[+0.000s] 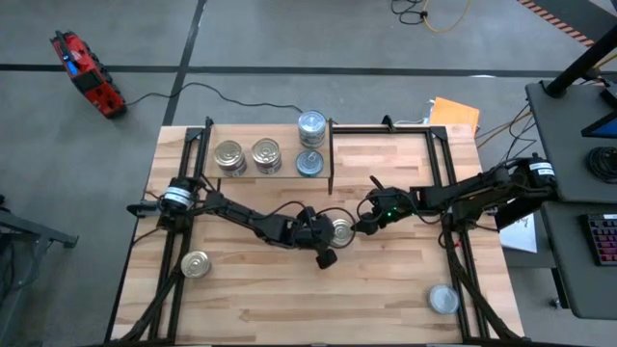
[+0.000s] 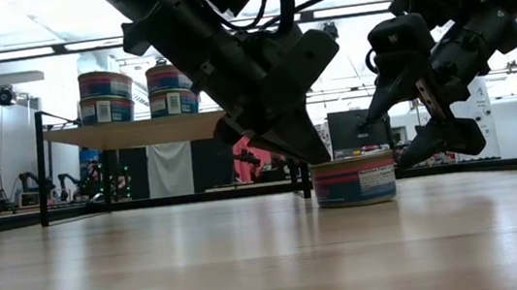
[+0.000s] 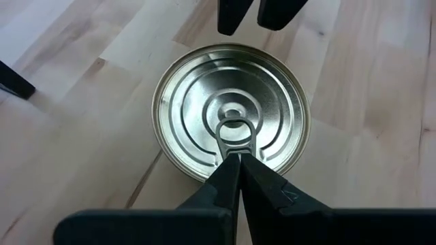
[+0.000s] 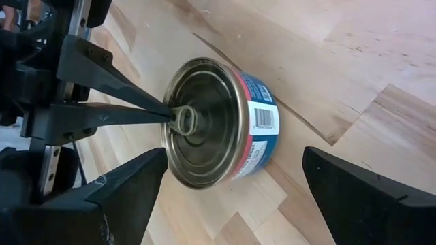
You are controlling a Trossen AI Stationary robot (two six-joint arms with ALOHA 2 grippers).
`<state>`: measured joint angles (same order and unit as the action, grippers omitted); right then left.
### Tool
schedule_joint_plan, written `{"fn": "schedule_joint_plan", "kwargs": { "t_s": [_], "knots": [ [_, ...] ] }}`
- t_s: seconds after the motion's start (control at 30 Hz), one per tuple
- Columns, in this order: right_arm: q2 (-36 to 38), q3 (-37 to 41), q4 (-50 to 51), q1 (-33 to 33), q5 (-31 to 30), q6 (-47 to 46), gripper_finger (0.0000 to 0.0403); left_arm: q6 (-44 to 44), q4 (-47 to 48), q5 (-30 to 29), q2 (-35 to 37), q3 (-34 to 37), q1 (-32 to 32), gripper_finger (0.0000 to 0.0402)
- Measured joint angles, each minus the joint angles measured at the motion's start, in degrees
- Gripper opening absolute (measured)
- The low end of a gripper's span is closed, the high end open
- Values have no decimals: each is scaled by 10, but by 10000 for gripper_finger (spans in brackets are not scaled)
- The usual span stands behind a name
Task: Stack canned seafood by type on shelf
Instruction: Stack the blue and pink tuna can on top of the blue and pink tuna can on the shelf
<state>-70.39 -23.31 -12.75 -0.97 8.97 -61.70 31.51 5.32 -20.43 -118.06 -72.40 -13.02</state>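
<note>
One tin [image 1: 340, 231] with a ring-pull lid and a blue and red label [image 2: 355, 181] stands upright on the wooden table's middle. My left gripper [image 3: 235, 162] is shut, its tips on the tin's lid. My right gripper [image 4: 248, 187] hangs open just to the tin's right; its fingers [image 4: 129, 184] point towards the tin without touching it. The shelf [image 1: 251, 130] at the far edge holds two golden-lidded tins [image 1: 229, 156] [image 1: 266, 154] and silver-lidded tins [image 1: 310, 125] [image 1: 309, 162]. In the low view the shelf's tins [image 2: 107, 96] [image 2: 170, 90] stand two high. My left gripper's shut fingertips [image 4: 146, 109] meet the pull ring [image 3: 235, 136] at the middle of the tin's lid. They slant down from the table's left side. Whether they pinch the ring or only rest on it, I cannot tell. The tin stands flat on the table.
A golden-lidded tin [image 1: 196, 263] stands on the table near the left edge. A silver-lidded one [image 1: 443, 299] stands at the near right corner. Black frame rails [image 1: 453, 193] run along both sides of the table. Bare wood lies in front of the two grippers.
</note>
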Motion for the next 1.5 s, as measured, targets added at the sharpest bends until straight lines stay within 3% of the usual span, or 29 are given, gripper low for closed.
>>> {"fn": "schedule_joint_plan", "kwargs": {
  "t_s": [0.9,1.5],
  "knots": [
    [0,2,-13,0,-16,13,343,28,-11,12,-6,28,-14,0],
    [0,2,-69,45,-5,42,342,35,-23,4,2,30,-16,0]
  ]
}}
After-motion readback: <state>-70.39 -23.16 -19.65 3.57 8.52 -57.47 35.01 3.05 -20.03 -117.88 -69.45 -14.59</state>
